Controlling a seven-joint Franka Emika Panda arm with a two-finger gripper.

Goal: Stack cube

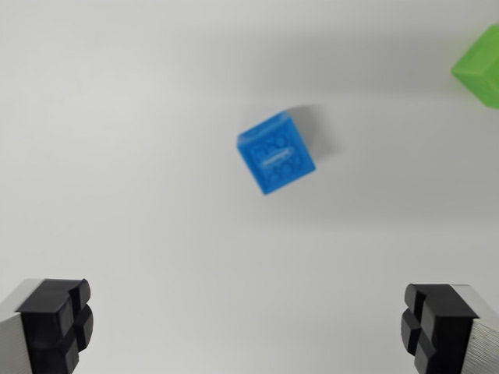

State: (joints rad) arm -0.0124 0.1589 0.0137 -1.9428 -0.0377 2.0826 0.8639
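Blue cube sits alone on the white tabletop, a little above the middle of the wrist view and slightly toward the wrist view's right of the midline between the two fingers. It rests flat on one face but is turned at an angle to the picture's edges, so its sides do not line up with the fingers; its top face shows a raised pattern, too blurred to read. A green cube is cut off by the upper right corner of the view, well apart from the blue one, with bare tabletop between them. The gripper is spread wide: one black-padded finger shows at the lower left and the other at the lower right, with nothing between them but the tabletop, so the fingers are released and hold nothing. Neither finger touches either cube. Judging from this layout, the fingers are kept apart so that they can come down on either side of a cube, and the blue cube, lying nearly ahead of the gap, looks like the likelier one to be picked first, with the green cube as the base or the other way round; the view does not settle which. A grasp would probably call for turning the wrist to match the blue cube's rotated sides, since a skewed closure could nudge it aside.
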